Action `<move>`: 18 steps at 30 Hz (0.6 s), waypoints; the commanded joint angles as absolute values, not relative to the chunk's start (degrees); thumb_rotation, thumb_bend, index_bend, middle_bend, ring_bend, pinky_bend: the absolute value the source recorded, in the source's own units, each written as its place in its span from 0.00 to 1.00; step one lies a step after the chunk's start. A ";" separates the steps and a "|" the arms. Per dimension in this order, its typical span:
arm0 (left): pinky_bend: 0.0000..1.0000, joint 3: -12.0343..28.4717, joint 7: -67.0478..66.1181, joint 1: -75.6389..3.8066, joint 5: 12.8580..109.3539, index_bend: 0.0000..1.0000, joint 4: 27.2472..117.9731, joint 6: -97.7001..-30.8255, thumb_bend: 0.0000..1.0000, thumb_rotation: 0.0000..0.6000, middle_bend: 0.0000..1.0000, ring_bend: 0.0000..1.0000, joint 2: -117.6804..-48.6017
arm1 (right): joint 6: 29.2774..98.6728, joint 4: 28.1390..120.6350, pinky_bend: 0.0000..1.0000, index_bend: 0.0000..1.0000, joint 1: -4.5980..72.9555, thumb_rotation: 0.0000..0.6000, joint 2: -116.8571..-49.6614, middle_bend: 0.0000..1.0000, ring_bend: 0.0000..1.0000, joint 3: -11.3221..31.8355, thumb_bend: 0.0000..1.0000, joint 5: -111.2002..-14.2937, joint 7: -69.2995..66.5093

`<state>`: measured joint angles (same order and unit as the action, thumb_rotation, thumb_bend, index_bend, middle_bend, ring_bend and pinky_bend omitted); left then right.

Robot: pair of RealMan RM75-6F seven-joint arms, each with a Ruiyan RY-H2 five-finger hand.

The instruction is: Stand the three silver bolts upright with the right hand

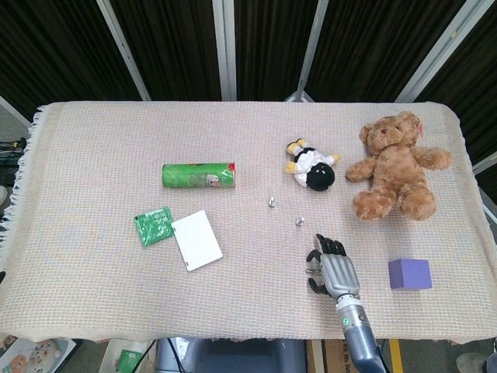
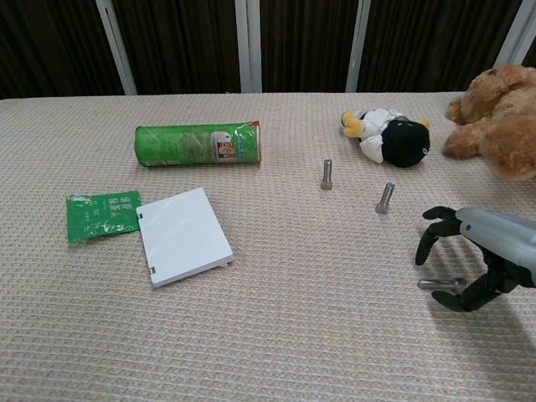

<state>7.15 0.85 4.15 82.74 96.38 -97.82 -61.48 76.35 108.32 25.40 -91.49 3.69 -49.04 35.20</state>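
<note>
R hand [image 2: 466,261] arched over lying bolt [image 2: 437,284], grip unclear; can [image 2: 199,144] label unreadable.

Ahead of the right hand [image 2: 469,260] two upright bolts [image 2: 327,174] [image 2: 384,198] stand apart, with open cloth between them. Further ahead lie the penguin toy [image 2: 394,136] and teddy bear [image 2: 498,121]; a purple block [image 1: 409,273] sits to its right, seemingly well clear.
</note>
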 commanded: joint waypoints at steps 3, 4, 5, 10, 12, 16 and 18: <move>0.17 7.13 0.73 4.09 82.81 0.20 96.40 -97.75 0.12 1.00 0.04 0.00 -61.53 | 75.99 108.10 0.04 0.44 25.42 1.00 -91.67 0.00 0.00 4.10 0.33 -48.59 35.04; 0.17 7.12 0.69 4.08 82.82 0.20 96.41 -97.73 0.12 1.00 0.04 0.00 -61.55 | 75.95 108.04 0.04 0.44 25.43 1.00 -91.67 0.00 0.00 4.15 0.33 -48.53 35.08; 0.17 7.11 0.65 4.07 82.83 0.20 96.42 -97.72 0.12 1.00 0.04 0.00 -61.56 | 75.94 107.96 0.04 0.45 25.43 1.00 -91.68 0.00 0.00 4.17 0.33 -48.50 35.14; 0.17 7.12 0.48 4.10 82.83 0.20 96.46 -97.81 0.12 1.00 0.04 0.00 -61.60 | 75.77 107.67 0.04 0.47 25.32 1.00 -91.82 0.00 0.00 4.23 0.33 -48.39 35.04; 0.17 7.13 0.44 4.13 82.79 0.20 96.47 -97.84 0.12 1.00 0.04 0.00 -61.61 | 75.72 107.56 0.04 0.48 25.29 1.00 -91.89 0.00 0.00 4.27 0.33 -48.44 34.98; 0.17 7.18 0.47 4.18 82.76 0.20 96.47 -97.96 0.12 1.00 0.04 0.00 -61.62 | 75.75 107.47 0.04 0.51 25.22 1.00 -92.04 0.00 0.00 4.34 0.33 -48.74 34.86; 0.17 7.19 0.51 4.18 82.74 0.20 96.46 -97.96 0.12 1.00 0.04 0.00 -61.62 | 75.81 107.39 0.04 0.52 25.16 1.00 -92.14 0.00 0.00 4.39 0.33 -48.85 34.79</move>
<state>7.19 0.51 4.18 82.74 96.46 -97.96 -61.62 75.80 107.39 25.17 -92.14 4.38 -48.84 34.79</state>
